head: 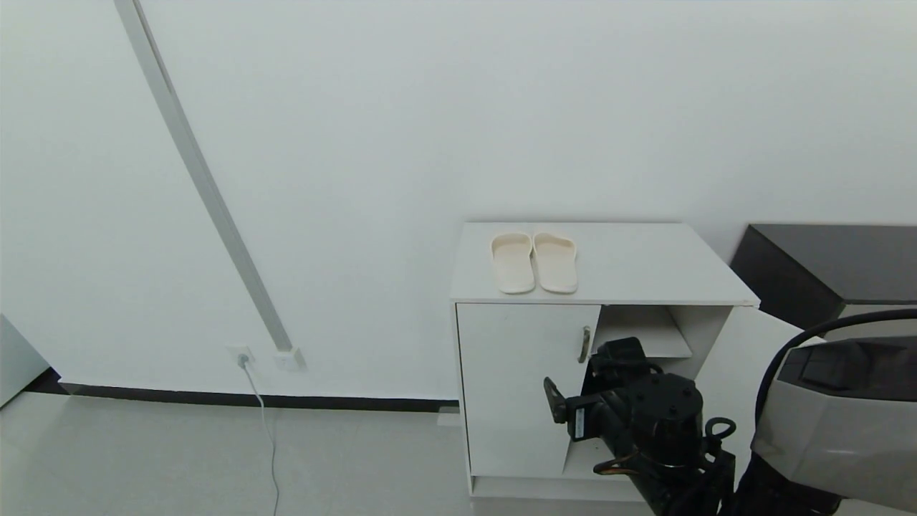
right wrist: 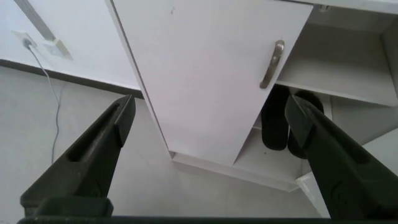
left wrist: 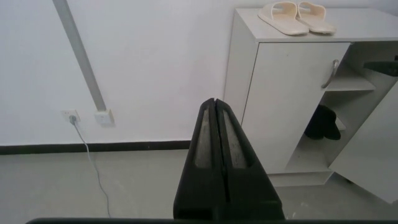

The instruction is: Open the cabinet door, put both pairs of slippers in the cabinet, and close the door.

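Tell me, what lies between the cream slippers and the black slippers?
The cabinet top under the cream slippers and one inner shelf above the black slippers, seen in the left wrist view.

— What colour is the cabinet?
— Plain white, no pattern, with a silvery handle.
— And the footwear?
— The cream slippers are one even pale tone. The black slippers are solid black.
— The left tool and right tool?
— Both black; the left one has grey pad faces.
— The room?
— White wall, light grey floor, a black skirting strip, and a dark charcoal counter.
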